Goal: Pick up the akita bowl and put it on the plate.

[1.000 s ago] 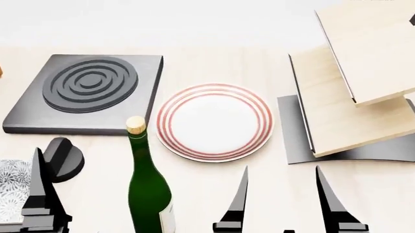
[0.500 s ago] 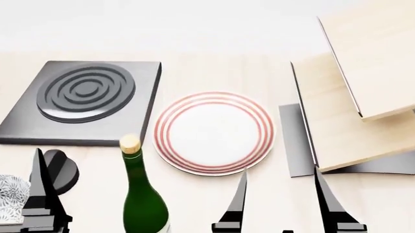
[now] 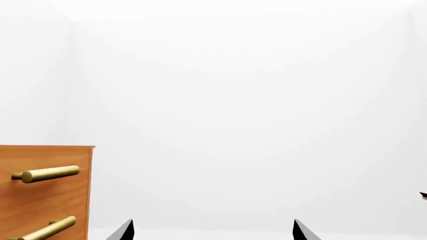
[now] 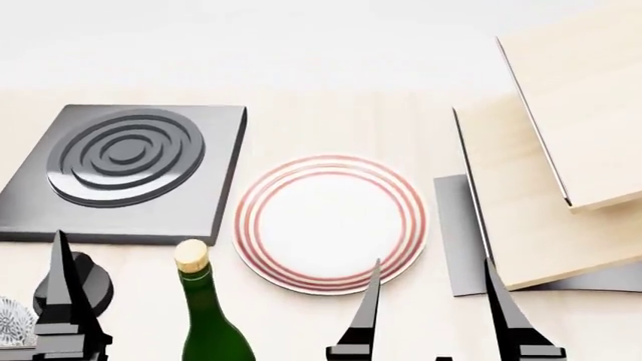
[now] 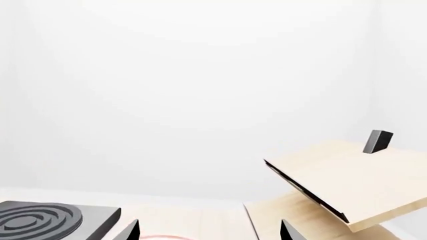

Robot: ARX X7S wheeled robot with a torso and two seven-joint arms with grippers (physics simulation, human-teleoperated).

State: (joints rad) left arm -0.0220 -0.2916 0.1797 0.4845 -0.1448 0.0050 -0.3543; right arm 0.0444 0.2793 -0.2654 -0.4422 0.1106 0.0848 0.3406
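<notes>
Only a sliver of the akita bowl (image 4: 8, 320) shows, white with a dark floral pattern, at the bottom left edge of the head view. It lies just left of my left gripper (image 4: 62, 289). The plate (image 4: 329, 223), white with thin red rings, lies mid-table. My right gripper (image 4: 437, 316) hovers over the plate's near right edge, open and holding nothing. In the left wrist view my left gripper (image 3: 212, 232) is open with nothing between its fingers, and neither the bowl nor the plate shows there. In the right wrist view my right gripper (image 5: 208, 232) is also open.
A green wine bottle (image 4: 201, 316) with a cork stands between my grippers, near the plate's front left. A grey square stove burner (image 4: 125, 162) lies back left. A tilted wooden rack (image 4: 546, 165) on a grey base fills the right. A wooden drawer unit (image 3: 43, 192) with brass handles shows by the left wrist.
In the head view everything on the table has slid downward; the bottle and the bowl now sit closer to the bottom edge, with less of the bowl showing. Both grippers stay open.
</notes>
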